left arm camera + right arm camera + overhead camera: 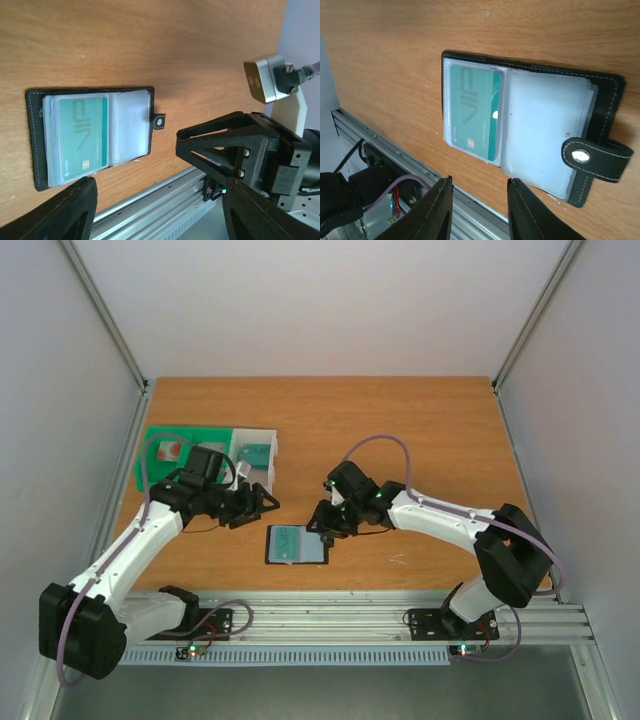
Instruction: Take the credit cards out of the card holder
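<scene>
Your card holder lies open on the table, low in the centre of the top view, with a teal credit card in its clear pocket. Your right claw hangs at the holder's upper right corner, parted a little and empty. Your left claw, just to the holder's upper left, is spread wide and empty.

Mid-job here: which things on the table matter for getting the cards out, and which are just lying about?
Part of the job:
- card holder, black, lying open on the table
- teal-green card, in one of its clear pockets

Just lying about:
- green tray, behind the left arm
- white tray, right beside the green one
</scene>
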Controlling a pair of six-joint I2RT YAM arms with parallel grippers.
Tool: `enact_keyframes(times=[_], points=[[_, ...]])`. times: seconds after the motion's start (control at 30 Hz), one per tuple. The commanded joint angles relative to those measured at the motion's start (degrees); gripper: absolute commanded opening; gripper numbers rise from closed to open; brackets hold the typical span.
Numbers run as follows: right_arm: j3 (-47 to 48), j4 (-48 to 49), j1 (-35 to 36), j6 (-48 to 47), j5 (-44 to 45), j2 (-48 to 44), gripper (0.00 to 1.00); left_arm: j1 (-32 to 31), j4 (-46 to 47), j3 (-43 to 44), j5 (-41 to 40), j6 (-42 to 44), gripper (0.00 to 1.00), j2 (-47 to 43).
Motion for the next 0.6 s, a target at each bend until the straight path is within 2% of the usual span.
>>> enact_keyframes(times=[0.0, 0.13, 0.3, 0.57], points=[[2.24, 2.76, 1.95, 1.16, 1.03, 2.88, 0.30, -1.50, 7.61, -3.92, -0.27, -2.08, 0.66, 0.90], [3.30, 4.37, 2.65, 1.65, 0.72, 6.65, 0.26, -1.51, 11.02, -7.97, -1.18, -2.92, 0.55, 2.28], [5.02, 6.01, 3.40, 2.26, -0.87, 11.94, 0.23, -1.51, 16.63, -12.91, -2.82, -4.94, 0.48, 4.14], [5.39, 7.81, 3.64, 2.63, -0.58, 16.17, 0.16, -1.51, 22.53, -16.12, -1.94, -5.50, 0.29, 9.98]])
